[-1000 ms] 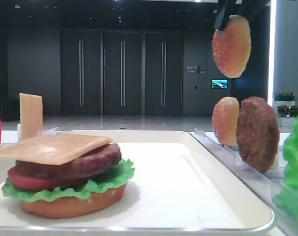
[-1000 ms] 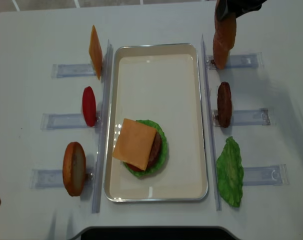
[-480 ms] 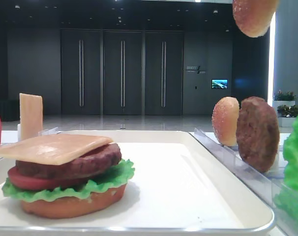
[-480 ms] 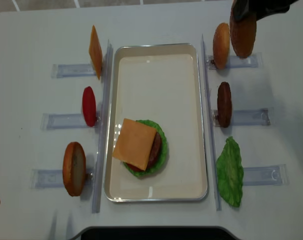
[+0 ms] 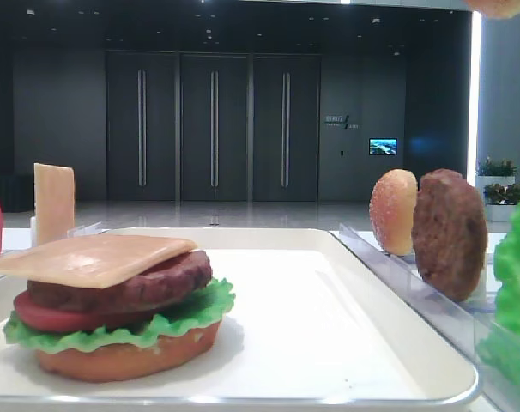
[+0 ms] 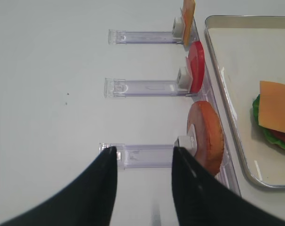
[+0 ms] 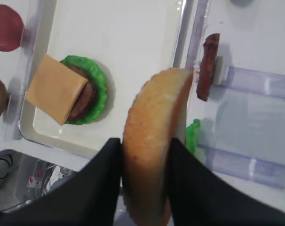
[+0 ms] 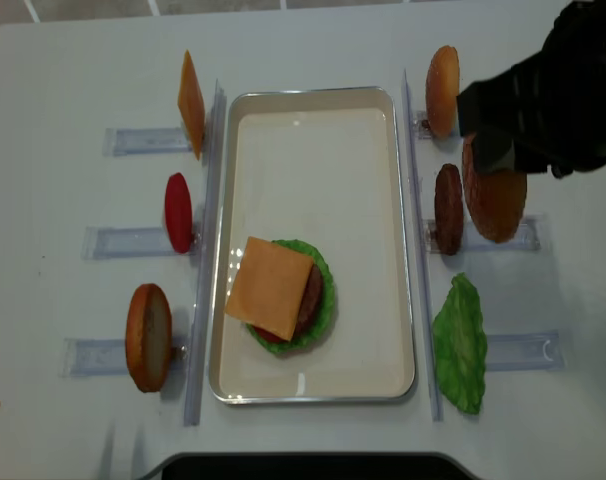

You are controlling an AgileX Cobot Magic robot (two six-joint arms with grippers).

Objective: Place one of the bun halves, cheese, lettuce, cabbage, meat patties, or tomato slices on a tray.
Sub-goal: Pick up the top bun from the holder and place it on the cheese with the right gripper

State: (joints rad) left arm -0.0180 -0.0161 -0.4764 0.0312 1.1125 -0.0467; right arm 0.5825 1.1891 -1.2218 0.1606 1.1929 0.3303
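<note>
Beneath the raised right gripper (image 7: 145,188) lay the white surface (image 8: 63,60), and well to its left sat the cream tray (image 8: 313,120), carrying a stacked burger topped by the cheese slice (image 8: 271,288). That gripper was clenched on the edges of the golden bun top (image 8: 495,195), holding it upright in the air just right of the standing meat patty (image 8: 448,208). Far across the tray, the left gripper (image 6: 143,162) was spread apart with nothing between its fingers, well short of the flat orange bun (image 6: 206,136) standing in its clear rack (image 6: 142,155).
</note>
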